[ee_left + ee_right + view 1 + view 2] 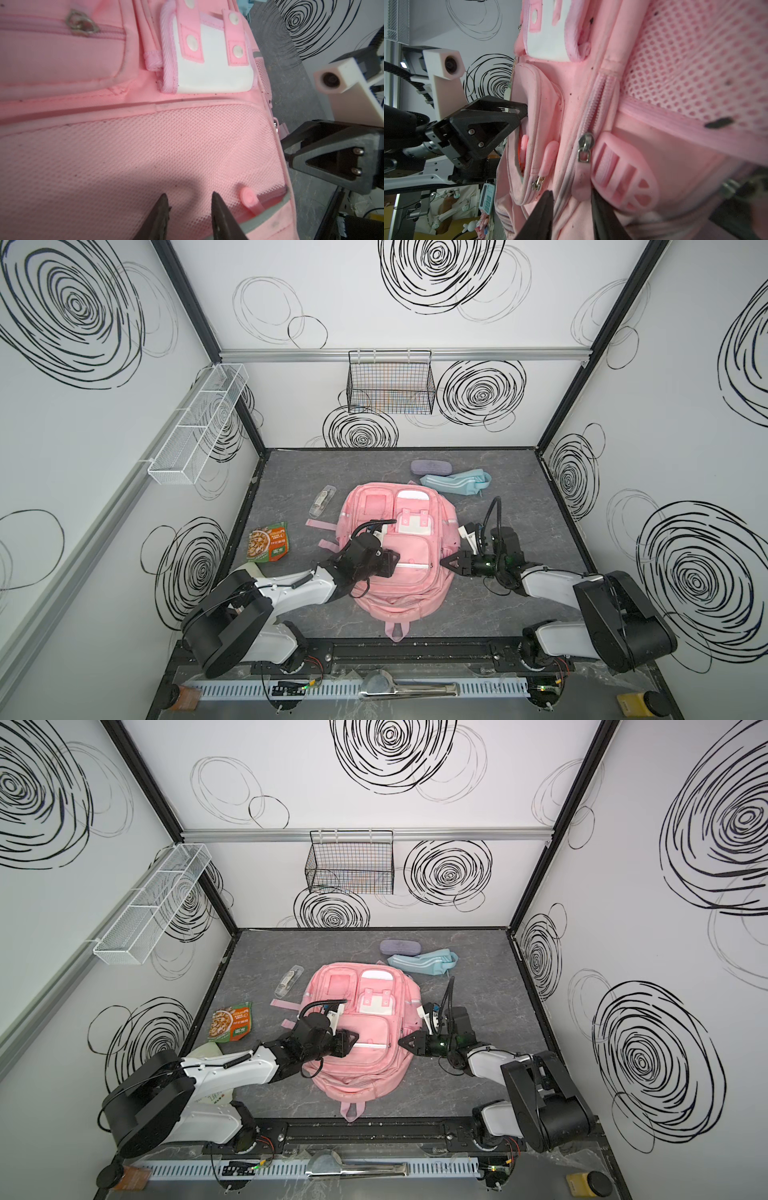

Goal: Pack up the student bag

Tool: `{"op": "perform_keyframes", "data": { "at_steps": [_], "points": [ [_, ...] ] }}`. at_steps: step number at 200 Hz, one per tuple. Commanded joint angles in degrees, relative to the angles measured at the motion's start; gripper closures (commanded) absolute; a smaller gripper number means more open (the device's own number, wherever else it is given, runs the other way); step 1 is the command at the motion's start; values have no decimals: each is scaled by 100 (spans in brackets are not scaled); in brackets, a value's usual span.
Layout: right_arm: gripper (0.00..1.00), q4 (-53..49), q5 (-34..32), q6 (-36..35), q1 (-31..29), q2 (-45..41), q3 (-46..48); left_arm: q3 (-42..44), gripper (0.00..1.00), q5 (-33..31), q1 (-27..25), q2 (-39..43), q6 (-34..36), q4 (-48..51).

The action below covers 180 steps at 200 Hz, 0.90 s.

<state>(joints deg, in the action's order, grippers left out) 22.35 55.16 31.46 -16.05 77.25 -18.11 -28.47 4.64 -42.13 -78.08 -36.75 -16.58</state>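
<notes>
Though two grippers reach one student bag (399,597), left gripper (189,197) gapes empty, and right gripper (571,194) cannot be judged.

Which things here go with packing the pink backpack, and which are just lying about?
For the job: backpack, left gripper, right gripper; probably meant to go in: snack packet, clear case, purple case, blue pouch.
Just there: black wire basket, white mesh rack.
</notes>
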Motion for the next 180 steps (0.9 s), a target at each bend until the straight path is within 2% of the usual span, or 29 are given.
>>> {"op": "perform_keyframes", "data": {
  "at_steps": [1, 18, 64, 135, 150, 170, 180],
  "points": [
    [57, 59, -48, 27, -2, 69, -214, -19, 62, 44, -57, -77, -74, -136],
    [55, 177, -82, 118, -36, 126, -262, -10, 62, 19, -85, -58, -60, -133],
    [55, 455, -93, 272, -219, 447, -436, -29, 62, -1, -190, -153, -87, -173],
    [76, -19, -22, 34, -272, 490, -606, -19, 62, -7, -243, -164, -96, -171],
    [79, -259, -69, -101, -251, 407, -639, -23, 62, -17, -227, -147, -80, -141],
    [91, -743, -173, -401, -247, 356, -760, -36, 62, -8, -167, -101, -28, -88],
    [92, -1007, -268, -551, -249, 348, -844, -75, 62, -7, -146, -56, 17, 6]
  ]
}}
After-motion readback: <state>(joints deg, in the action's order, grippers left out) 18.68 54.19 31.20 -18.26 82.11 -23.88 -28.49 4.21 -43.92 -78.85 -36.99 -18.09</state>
